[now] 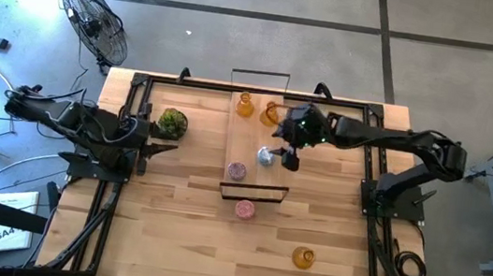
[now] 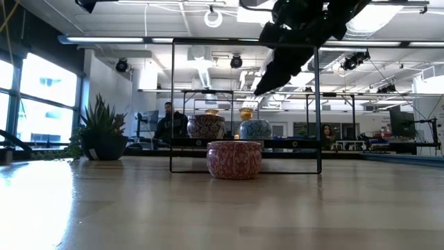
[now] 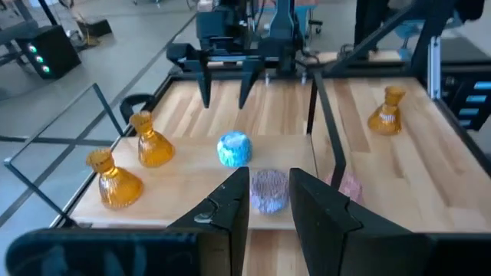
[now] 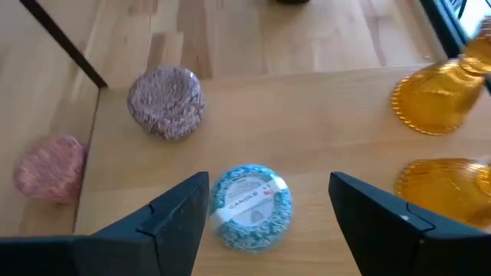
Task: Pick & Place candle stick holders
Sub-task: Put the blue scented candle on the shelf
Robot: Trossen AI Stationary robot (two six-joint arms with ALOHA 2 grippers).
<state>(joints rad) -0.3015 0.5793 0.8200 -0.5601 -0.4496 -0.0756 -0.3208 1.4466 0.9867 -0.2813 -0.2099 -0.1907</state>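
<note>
A raised wooden board in the table's middle carries two amber candle stick holders at its far end. Nearer on it stand a light-blue one and a pink one. My right gripper hangs open above the light-blue holder, a finger on either side and clear of it in the low view. Another pink holder and a third amber one stand on the table. My left gripper waits at the left, narrowly open, with nothing between its fingers.
A green potted plant stands just left of the board, close to my left gripper. Black wire frames rise at the board's far and near ends. Bare tabletop lies toward the near edge. People sit in the room beyond.
</note>
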